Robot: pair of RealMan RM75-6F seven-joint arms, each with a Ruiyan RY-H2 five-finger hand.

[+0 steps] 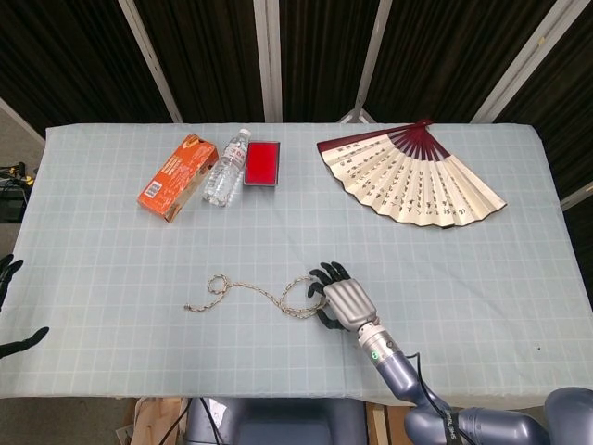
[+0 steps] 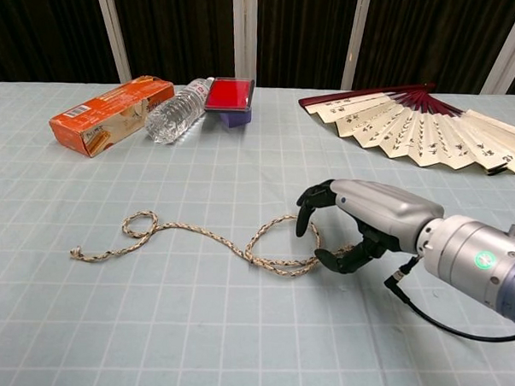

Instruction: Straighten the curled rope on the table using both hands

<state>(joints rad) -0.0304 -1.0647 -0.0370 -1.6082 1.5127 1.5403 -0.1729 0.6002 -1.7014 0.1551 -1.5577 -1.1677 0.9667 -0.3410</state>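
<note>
Rope [image 1: 269, 295] lies curled near the front of a desk [image 1: 519, 232] under a pale checked cloth, one small loop toward its left end and a larger loop toward its right. The robot's right hand [image 1: 341, 298] arches over the rope's right end, fingers [image 2: 311, 209] curved down at the far side of the larger loop and the thumb tucked low at the near side; the chest view suggests the rope's tip sits between them, but whether it is actually pinched cannot be told. The left hand [image 1: 11, 311] shows only as dark fingertips at the desk's left edge, well apart from the rope, spread and holding nothing.

The step in hand appears to be securing the rope's right end. Judging by the layout, the next move calls for a firm pinch on that tip, then bringing the left hand across to the rope's left end, just left of the small loop, so both ends can be drawn apart until the loops pull out.

Well behind the rope stand an orange box [image 1: 171, 176], a water bottle [image 1: 226, 170] on its side, a red ink pad [image 1: 262, 163] and an open paper fan [image 1: 412, 176].
</note>
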